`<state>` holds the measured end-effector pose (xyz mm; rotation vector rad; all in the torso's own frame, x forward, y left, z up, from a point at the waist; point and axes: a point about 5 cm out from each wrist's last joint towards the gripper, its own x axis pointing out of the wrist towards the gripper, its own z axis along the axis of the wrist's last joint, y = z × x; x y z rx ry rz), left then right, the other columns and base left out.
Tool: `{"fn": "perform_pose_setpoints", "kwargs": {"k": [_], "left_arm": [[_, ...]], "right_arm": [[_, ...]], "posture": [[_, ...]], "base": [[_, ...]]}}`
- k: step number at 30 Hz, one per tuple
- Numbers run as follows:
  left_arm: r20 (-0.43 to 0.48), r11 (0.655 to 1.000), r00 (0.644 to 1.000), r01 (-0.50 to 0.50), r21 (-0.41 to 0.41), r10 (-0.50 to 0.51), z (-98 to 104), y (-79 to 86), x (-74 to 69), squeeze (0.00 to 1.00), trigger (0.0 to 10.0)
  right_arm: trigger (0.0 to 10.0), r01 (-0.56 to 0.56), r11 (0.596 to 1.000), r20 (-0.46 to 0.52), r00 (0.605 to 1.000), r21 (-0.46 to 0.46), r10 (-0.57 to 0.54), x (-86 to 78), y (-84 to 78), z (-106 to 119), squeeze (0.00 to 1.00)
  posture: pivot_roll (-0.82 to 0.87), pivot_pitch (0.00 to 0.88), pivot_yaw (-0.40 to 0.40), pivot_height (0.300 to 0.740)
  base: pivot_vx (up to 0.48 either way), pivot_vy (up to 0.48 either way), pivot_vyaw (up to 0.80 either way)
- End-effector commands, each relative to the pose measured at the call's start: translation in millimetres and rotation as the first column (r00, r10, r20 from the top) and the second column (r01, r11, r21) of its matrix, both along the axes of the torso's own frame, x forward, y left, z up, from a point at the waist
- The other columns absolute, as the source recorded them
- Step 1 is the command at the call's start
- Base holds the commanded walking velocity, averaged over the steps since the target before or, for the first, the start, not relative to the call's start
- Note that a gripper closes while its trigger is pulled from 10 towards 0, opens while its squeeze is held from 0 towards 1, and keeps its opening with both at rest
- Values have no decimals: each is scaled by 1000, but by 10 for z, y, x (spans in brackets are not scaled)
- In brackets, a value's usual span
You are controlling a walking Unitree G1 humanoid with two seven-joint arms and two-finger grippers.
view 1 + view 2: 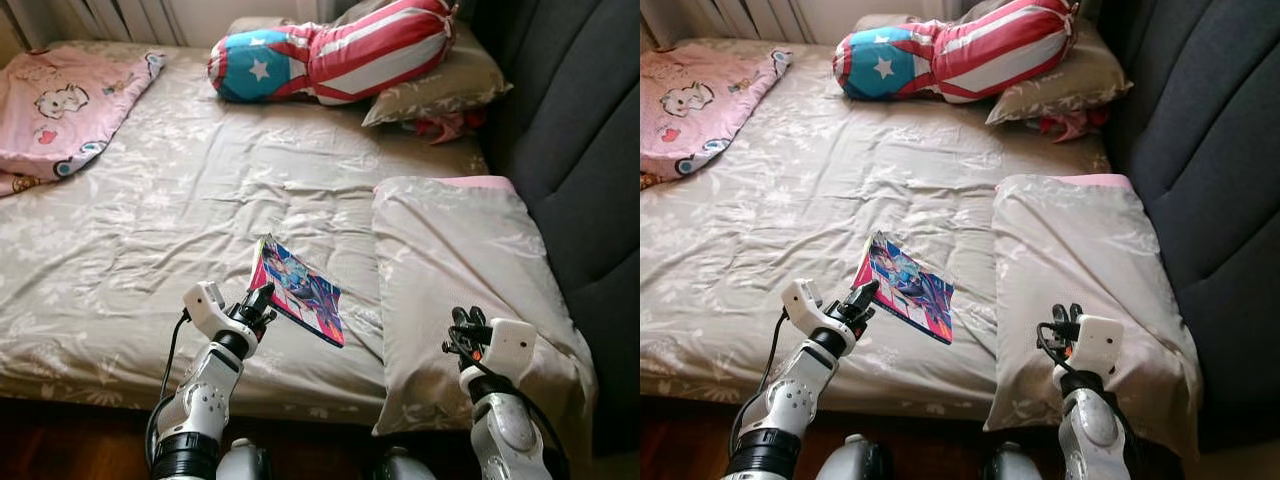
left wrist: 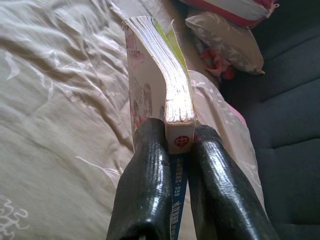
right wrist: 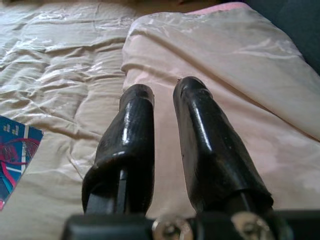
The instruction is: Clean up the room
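Left gripper (image 1: 262, 300): clamped on the comic book (image 1: 300, 291), lifted just left of the grey pillow (image 1: 460, 270).
Right gripper (image 3: 165, 100): fingers narrowly parted, empty, over that pillow.

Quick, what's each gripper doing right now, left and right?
Left gripper: shut on the comic book, gripping its spine end above the bed.
Right gripper: open, holding nothing, over the pillow.
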<state>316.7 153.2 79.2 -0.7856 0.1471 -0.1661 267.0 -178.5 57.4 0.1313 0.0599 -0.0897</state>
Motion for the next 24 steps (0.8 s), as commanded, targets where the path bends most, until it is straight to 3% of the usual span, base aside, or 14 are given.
{"fn": "perform_pose_setpoints", "kwargs": {"k": [1, 24], "left_arm": [[25, 1000, 1000, 0, -1, 0, 17, 14, -10, 0, 10000], [30, 998, 997, -66, -1, 66, 34, 86, 18, 0, 10000]], "right_arm": [[10000, 9, 1000, -18, 1000, -4, -9, -38, -25, -49, 0], [10000, -24, 1000, -22, 999, 9, 24, -33, 22, -65, 0]], "posture": [[-93, 167, -29, 655], [-90, 190, -25, 655]], "base": [[0, 0, 0], [0, 0, 0]]}}
